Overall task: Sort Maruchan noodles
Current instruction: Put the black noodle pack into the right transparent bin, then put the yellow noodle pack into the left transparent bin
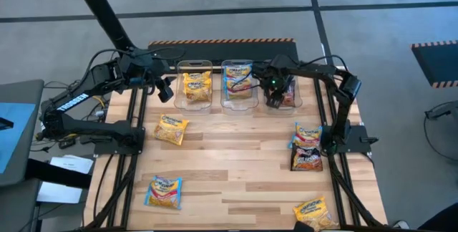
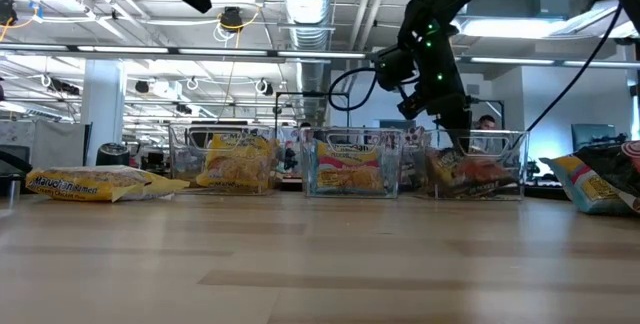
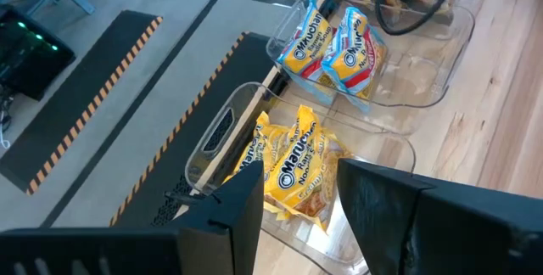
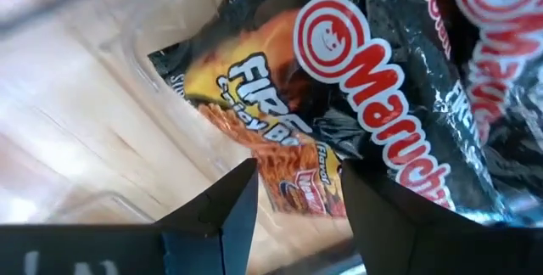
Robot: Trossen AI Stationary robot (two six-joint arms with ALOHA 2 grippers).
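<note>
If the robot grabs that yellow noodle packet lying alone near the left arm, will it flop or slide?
The yellow packet looks flat and blocky, so it probably stays fairly stiff. Its glossy wrapper may slide on the smooth wooden table if pushed. Probably light; too flat to roll.

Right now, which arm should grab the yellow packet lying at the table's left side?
Left. The left gripper hangs open beside the yellow bin, nearer that yellow packet. The right gripper is down in the far-right bin over black packets.
</note>
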